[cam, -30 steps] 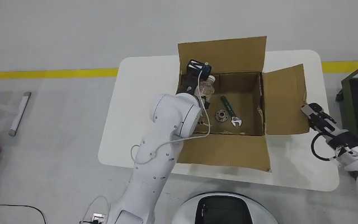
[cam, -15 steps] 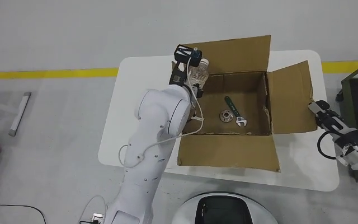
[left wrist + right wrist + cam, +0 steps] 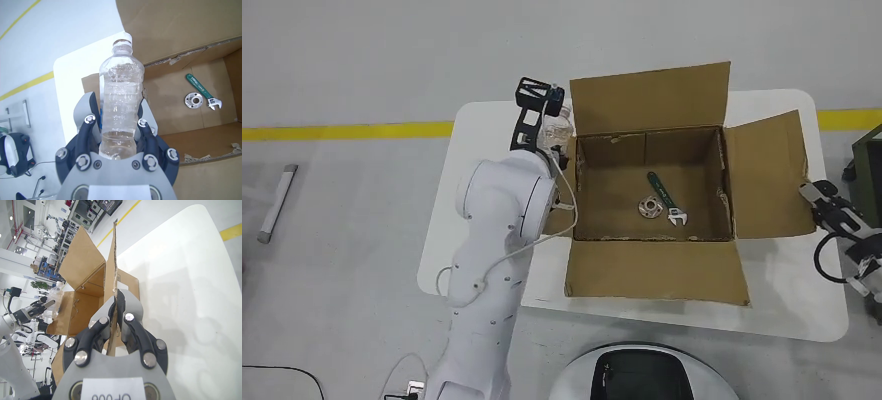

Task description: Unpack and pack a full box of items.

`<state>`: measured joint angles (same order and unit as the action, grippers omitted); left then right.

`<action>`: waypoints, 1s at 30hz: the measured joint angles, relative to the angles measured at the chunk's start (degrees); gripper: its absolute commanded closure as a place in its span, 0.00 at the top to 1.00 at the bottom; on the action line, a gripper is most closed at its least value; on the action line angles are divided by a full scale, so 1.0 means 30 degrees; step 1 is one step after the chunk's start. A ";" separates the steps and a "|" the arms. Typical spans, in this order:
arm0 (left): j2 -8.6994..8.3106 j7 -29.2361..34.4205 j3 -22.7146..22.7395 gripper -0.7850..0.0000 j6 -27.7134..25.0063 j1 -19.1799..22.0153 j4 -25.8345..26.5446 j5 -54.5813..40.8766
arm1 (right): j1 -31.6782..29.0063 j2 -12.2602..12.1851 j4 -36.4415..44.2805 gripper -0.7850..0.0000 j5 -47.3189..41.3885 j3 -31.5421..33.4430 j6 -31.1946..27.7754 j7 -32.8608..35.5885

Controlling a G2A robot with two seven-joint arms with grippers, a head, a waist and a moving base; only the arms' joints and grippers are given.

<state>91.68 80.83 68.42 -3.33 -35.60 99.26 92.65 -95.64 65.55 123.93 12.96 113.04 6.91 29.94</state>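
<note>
two things left inside: a green-handled wrench (image 3: 666,196) and a round metal flange (image 3: 647,208), just beside each other on the floor of the box (image 3: 652,270), unmoved over the last second.
bottle: the clear bottle (image 3: 121,98) (white cap, a little water in it) was down in the far left corner of the box a second ago. it then rose over the left wall, and is now outside, tipped nearly level above the table (image 3: 492,150) just beside that corner.
left gripper: the left gripper (image 3: 118,100) is clamped on the bottle's lower body, one finger on each side.
right gripper: the right gripper (image 3: 116,302) is closed on the edge of the right flap (image 3: 762,175), holding it out. the box has slid a little toward that side.
meaning for the task: unpacking is under way, with one item cleared and not yet set down.
next, as a judgement: lower the bottle onto bare table well apart from the box, then go back for the wrench and flange.
</note>
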 measured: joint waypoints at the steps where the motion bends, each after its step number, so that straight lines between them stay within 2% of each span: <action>1: -0.0018 -0.0027 0.0105 0.00 -0.0026 -0.0046 0.0029 0.0071 | -0.0011 -0.0001 -0.0004 0.00 -0.0003 -0.0013 0.0000 -0.0017; 16: -0.0334 0.0419 0.1539 0.00 -0.0951 -0.0818 0.1393 0.1644 | 0.0206 -0.0041 -0.0117 0.00 0.0043 -0.0508 0.0150 -0.0100; 30: -0.0623 0.1114 0.2747 0.00 -0.1334 -0.2295 0.2238 0.3656 | 0.0193 -0.0087 -0.0296 0.00 0.0222 -0.0715 0.0048 -0.0126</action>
<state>89.81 84.17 76.66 -7.33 -42.48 105.97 103.62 -95.06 65.29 123.04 13.62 110.89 7.05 29.56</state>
